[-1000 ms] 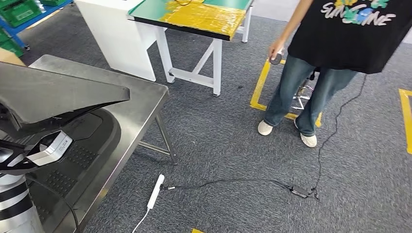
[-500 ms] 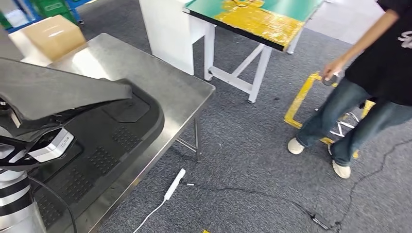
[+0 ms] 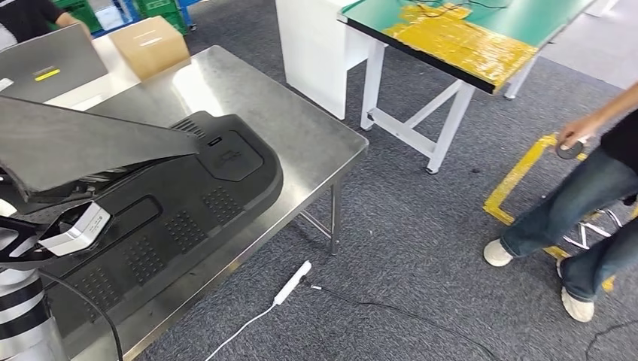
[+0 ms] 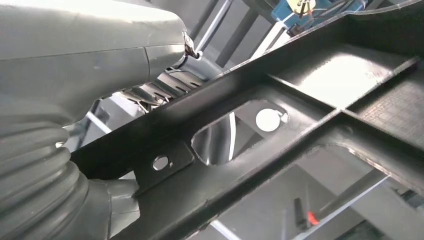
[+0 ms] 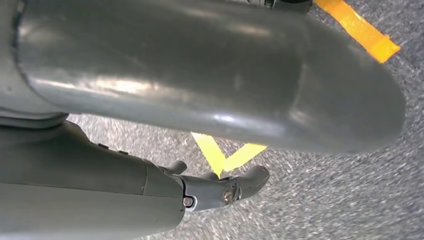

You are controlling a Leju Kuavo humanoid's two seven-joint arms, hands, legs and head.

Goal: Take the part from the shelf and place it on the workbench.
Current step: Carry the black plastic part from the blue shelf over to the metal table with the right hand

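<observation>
while your robot stood at the stainless steel worktop [image 3: 301, 128], the task's thing, a large dark grey moulded plastic panel [image 3: 90, 147], hung tilted above the near left end of that worktop, not yet resting on it. the left hand [image 4: 100, 65] was closed on the panel's edge; the left wrist view showed the thumb over one face and the fingers against the ribbed black underside [image 4: 300, 130]. the right hand [image 5: 100, 175] held nothing, its thumb and fingers apart, hanging over the grey carpet.

judge the panel as stiff but awkward: broad, thin-walled, braced by cross ribs and pierced with cut-outs. it looked light for its spread, yet one-handed at the edge it would lever hard on the wrist and could swing or twist. the smooth outer face seemed slippery; the ribs and the rims of the cut-outs gave the surer purchase. you would have done best to keep the hold on a ribbed edge, not on the flat skin, and lower it level.

a second black moulded panel with perforated patches [image 3: 188, 210] lay flat on the worktop right beneath, so the held one would either stack on it or need the bare steel beyond. a cardboard box [image 3: 150, 45] sat at the far corner, and a person in jeans [image 3: 594, 188] stood well apart on the right.
</observation>
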